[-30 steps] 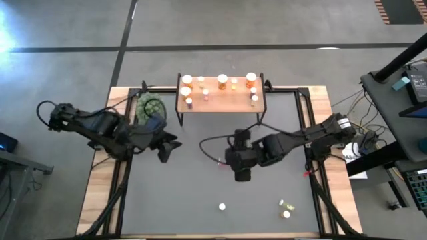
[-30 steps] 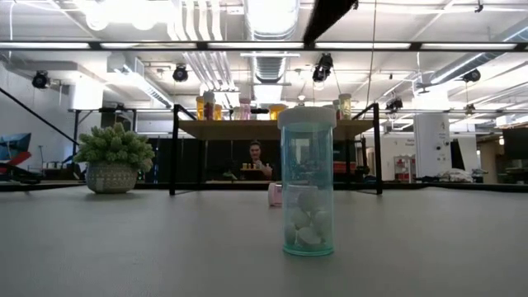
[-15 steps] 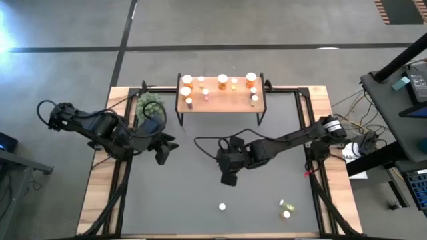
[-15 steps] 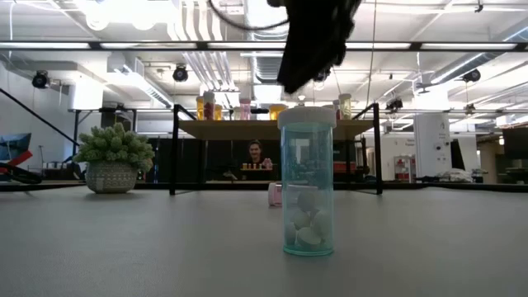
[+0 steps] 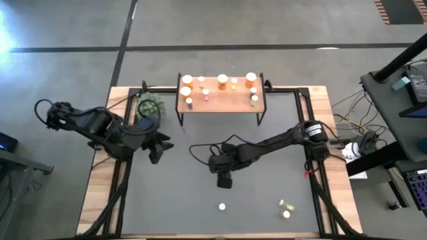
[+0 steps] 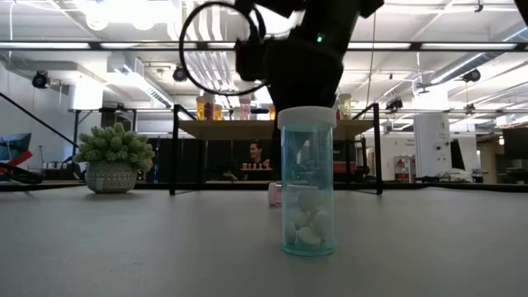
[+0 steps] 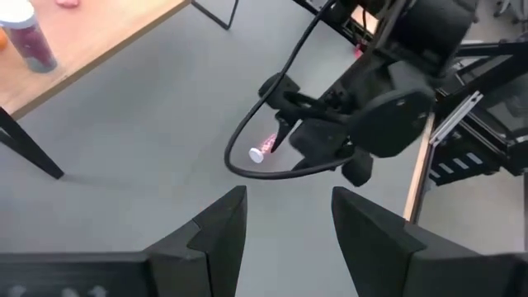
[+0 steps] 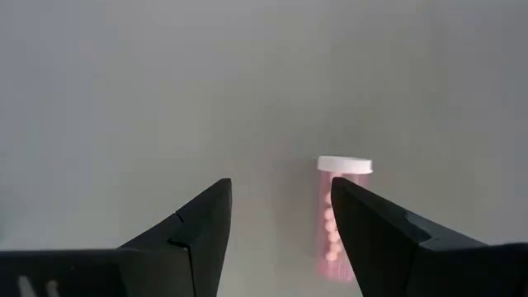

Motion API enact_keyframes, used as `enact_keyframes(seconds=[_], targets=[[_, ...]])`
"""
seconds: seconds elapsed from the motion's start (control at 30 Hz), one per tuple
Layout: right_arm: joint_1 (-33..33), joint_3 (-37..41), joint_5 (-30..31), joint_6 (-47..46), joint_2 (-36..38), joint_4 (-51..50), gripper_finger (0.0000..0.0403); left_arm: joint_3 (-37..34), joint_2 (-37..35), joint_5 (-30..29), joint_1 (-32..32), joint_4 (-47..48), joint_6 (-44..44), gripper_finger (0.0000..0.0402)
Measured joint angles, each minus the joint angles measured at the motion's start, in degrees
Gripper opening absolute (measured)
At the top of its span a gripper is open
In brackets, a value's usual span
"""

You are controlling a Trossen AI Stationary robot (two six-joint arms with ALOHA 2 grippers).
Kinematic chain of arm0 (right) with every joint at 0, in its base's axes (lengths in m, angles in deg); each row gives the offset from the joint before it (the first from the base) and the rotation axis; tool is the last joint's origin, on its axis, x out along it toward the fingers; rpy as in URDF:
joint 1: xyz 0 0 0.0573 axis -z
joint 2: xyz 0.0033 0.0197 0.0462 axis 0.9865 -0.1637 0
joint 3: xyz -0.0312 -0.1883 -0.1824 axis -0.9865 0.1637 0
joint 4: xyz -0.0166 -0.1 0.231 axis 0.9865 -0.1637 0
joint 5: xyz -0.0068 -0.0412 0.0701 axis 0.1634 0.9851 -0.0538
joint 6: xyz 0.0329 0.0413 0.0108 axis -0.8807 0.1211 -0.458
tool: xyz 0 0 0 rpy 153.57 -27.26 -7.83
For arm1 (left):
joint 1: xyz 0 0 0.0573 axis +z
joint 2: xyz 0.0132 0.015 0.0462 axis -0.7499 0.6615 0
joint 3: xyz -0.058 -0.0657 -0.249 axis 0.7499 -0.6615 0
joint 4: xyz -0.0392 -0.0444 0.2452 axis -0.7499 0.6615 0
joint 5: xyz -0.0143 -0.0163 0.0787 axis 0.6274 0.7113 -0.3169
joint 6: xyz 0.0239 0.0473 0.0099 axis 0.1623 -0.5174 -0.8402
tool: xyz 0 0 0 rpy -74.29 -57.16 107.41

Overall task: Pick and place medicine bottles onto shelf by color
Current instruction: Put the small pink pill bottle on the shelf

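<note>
Reaching further out over the mat than a second ago, the right gripper (image 5: pixel 224 179) has swung from mid-table toward the left and nearer the front edge; its fingers stand apart with nothing between them, pointed down at a small pink bottle (image 8: pixel 342 216) lying on its side on the grey mat (image 5: pixel 180 200), cap (image 8: pixel 344 165) away from the wrist; the bottle sits just beside one finger, not between the pair, so I judge the arm needs a sideways nudge before closing. From the left wrist view the same pink bottle (image 7: pixel 263 149) shows just by the right arm's wrist; the left gripper (image 7: pixel 280 216) hangs open and empty near the plant (image 5: pixel 151 105), hardly shifted, apparently waiting. Outward from there: a teal bottle (image 6: pixel 307 181) stands upright close to the low camera, white cap up, and a yellow-green bottle lies near the front right beside an upright amber one; these look like the work left. At the back, the shelf (image 5: pixel 220 101) already carries orange, pink and white bottles in clusters, presumably sorted by colour; a person (image 6: pixel 257 157) shows in the room beyond.
</note>
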State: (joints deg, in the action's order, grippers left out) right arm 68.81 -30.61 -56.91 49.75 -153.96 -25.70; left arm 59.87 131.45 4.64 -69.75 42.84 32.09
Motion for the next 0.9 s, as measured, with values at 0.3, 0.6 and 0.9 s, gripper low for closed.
enact_keyframes(seconds=[0.3,0.6,0.9], targets=[[2.41,0.0,2.59,2.77,-0.24,0.06,0.0199,0.0,-0.62,-0.01,0.04,1.86,0.0,0.0162],[4.84,0.0,-1.59,4.94,-2.11,0.46,0.0199,0.0,-0.27,-0.01,0.04,2.37,0.0,0.0162],[5.84,0.04,-3.29,4.9,-5.74,0.71,0.0199,0.0,-0.28,-0.02,0.04,2.43,0.0,0.0162]])
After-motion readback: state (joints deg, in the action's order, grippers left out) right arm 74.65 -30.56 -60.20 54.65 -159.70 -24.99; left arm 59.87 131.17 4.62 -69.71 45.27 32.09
